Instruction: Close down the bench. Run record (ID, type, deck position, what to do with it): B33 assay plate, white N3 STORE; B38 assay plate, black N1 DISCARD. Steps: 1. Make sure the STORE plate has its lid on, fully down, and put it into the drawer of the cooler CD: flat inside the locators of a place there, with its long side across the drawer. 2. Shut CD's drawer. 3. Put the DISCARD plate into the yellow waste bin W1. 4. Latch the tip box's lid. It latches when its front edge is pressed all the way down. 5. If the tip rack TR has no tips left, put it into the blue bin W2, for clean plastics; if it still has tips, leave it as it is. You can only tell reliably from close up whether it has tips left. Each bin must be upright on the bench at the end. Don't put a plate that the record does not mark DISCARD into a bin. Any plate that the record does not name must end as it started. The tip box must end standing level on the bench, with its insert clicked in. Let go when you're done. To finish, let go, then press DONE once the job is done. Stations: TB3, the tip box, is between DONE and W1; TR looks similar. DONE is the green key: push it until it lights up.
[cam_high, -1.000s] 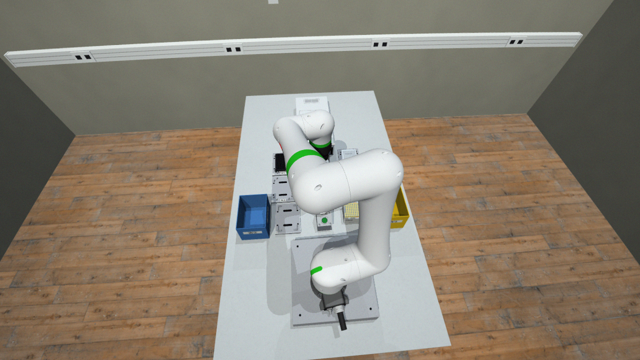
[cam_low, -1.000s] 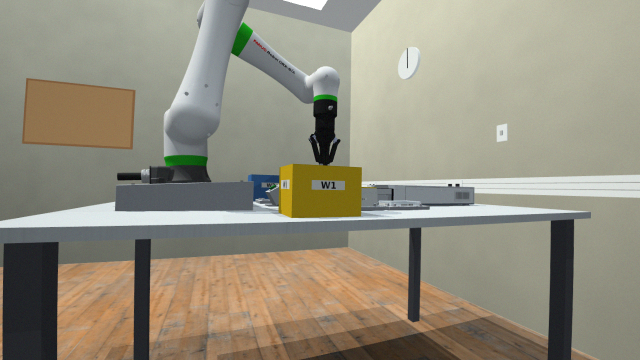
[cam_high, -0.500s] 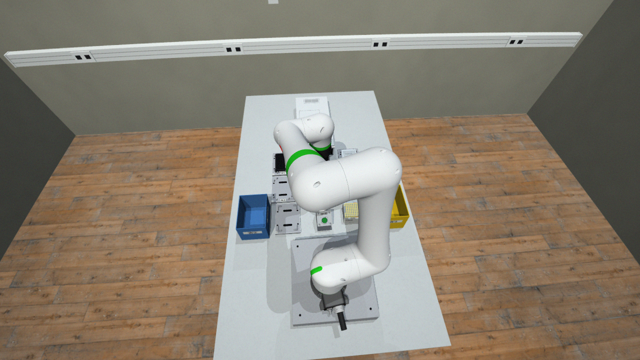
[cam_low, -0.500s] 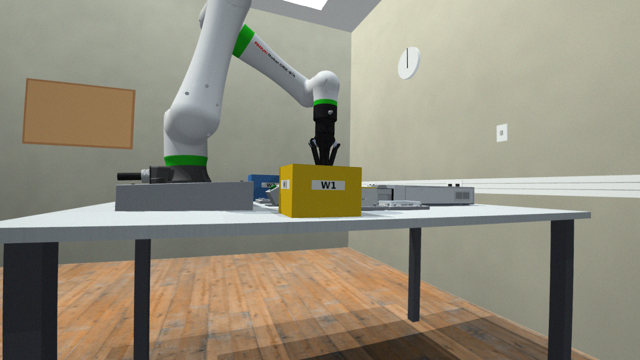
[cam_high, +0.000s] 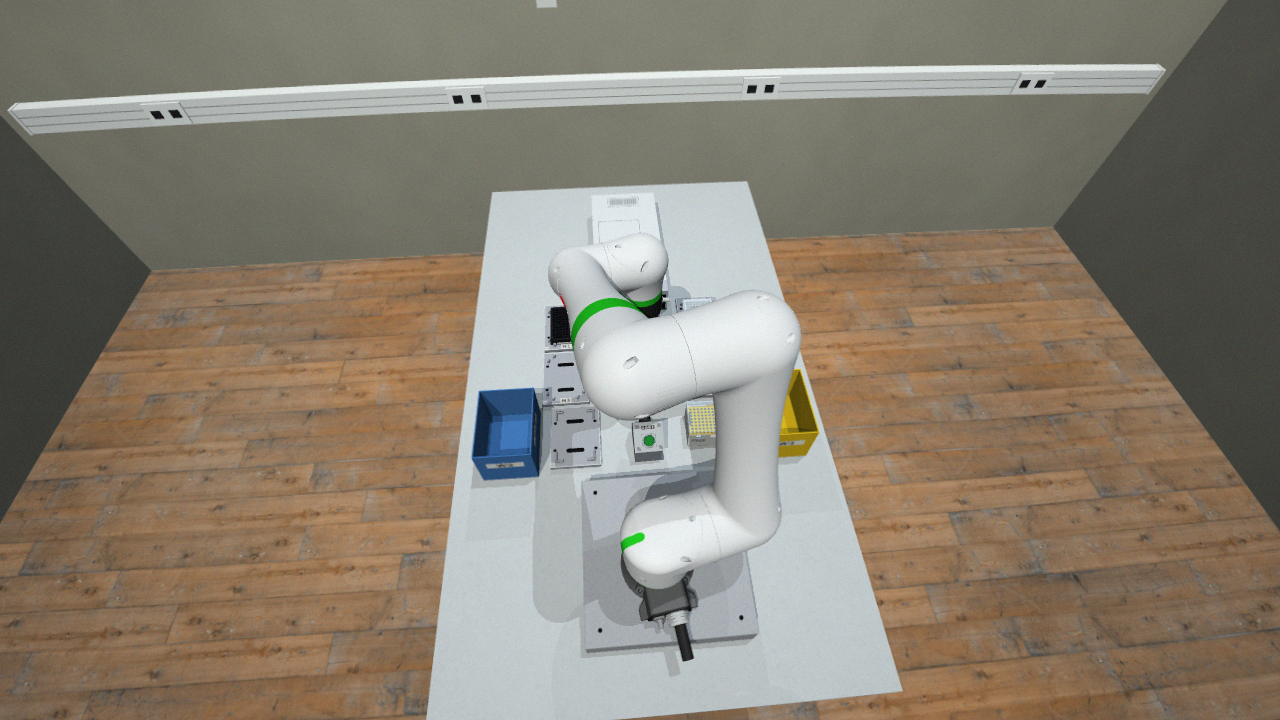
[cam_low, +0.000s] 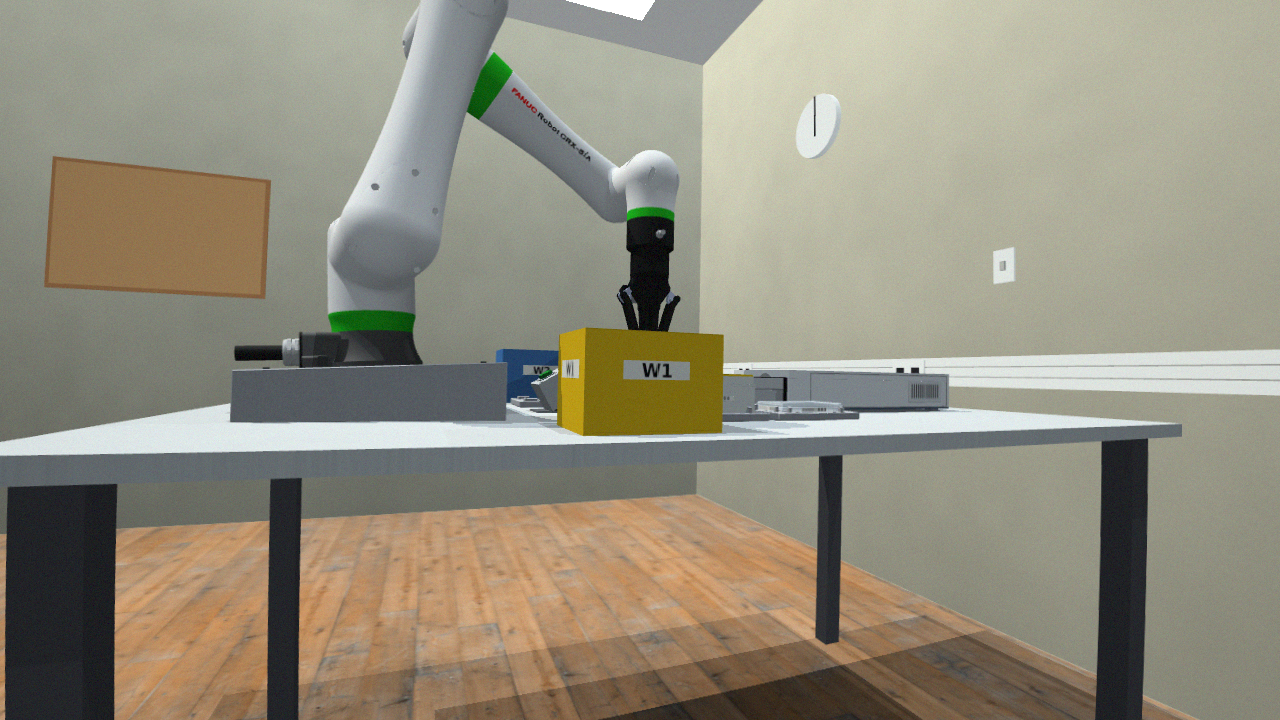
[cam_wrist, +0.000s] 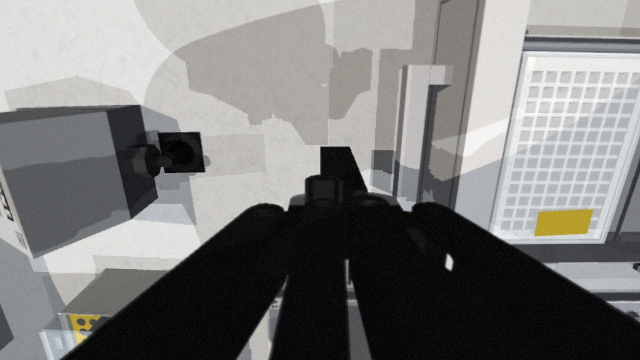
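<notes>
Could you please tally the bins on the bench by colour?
blue bin: 1
yellow bin: 1
Total: 2

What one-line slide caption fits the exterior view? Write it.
White robot arm holds its shut, empty gripper just behind the yellow bin on the bench.

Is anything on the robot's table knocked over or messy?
Nothing stands out. The yellow bin W1 and the blue bin stand upright, and the shut gripper holds nothing.
</notes>
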